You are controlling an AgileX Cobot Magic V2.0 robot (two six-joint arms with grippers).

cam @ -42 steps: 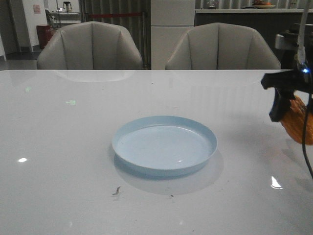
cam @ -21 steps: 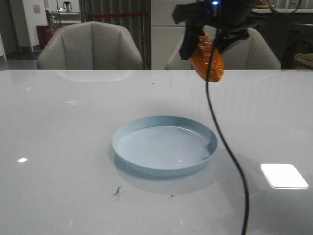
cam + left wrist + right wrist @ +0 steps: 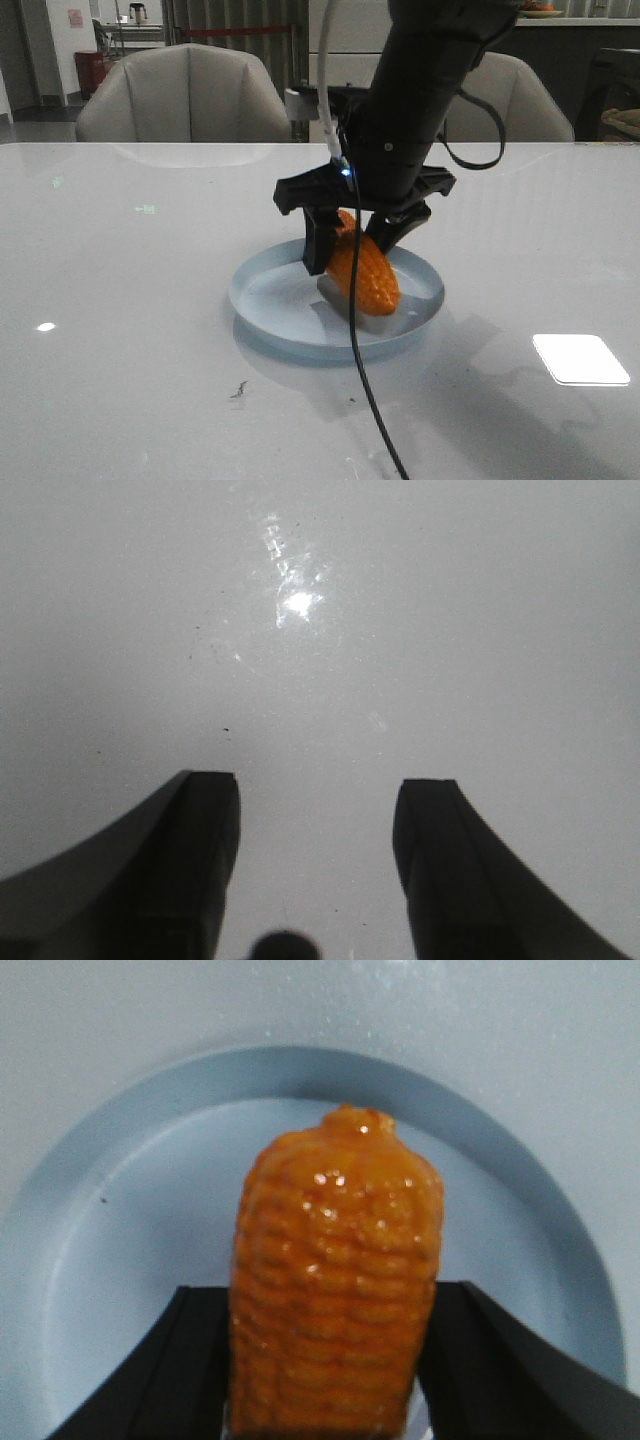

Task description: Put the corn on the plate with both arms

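Holding the corn [image 3: 364, 272] between parted fingers, right gripper [image 3: 352, 243] hangs over the plate [image 3: 262, 297]; cob tip low, contact with the dish not discernible. Release remains. Left gripper [image 3: 315, 830]: open, empty (bare tabletop beneath). Surface: glossy white table [image 3: 120, 300]. Room: two grey chairs [image 3: 185, 95] beyond.

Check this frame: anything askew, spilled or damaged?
Nothing stands out. The right hand holds the corn tilted, its lower end down at the pale blue plate. The left hand is open over bare table.
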